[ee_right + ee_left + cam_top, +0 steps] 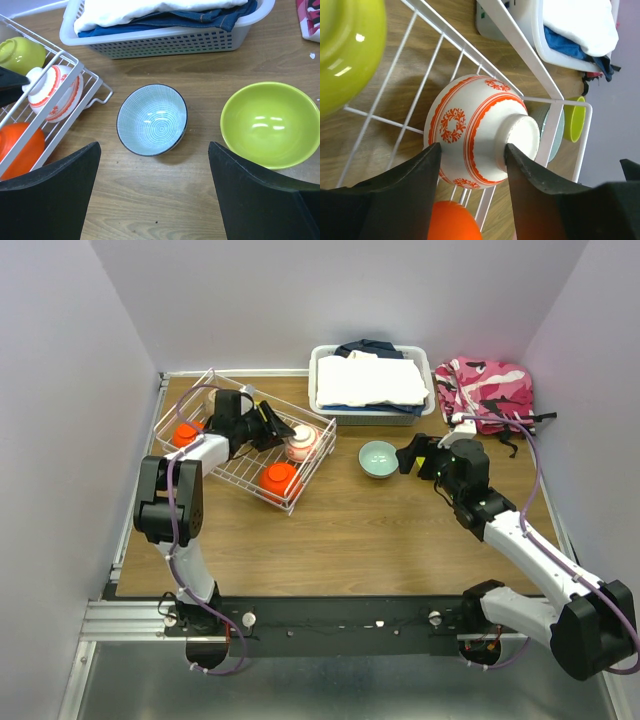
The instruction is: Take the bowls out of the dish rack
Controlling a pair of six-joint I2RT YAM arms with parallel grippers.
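Five bowls lie in the dish rack [185, 398]: two orange bowls [185, 433] [280, 478], a lime-yellow bowl [345, 45], a beige bowl and a red-patterned bowl [465, 115], tipped on its side. My left claw [472, 150] is clamped on the red-patterned bowl. My right claw [154, 145], spread wide and empty, hangs over a pale grey bowl [152, 120] on the table [150, 210].

left claw [472, 150] clamped, arm bent at elbow; right claw [154, 147] spread wide, arm stretched forward-left
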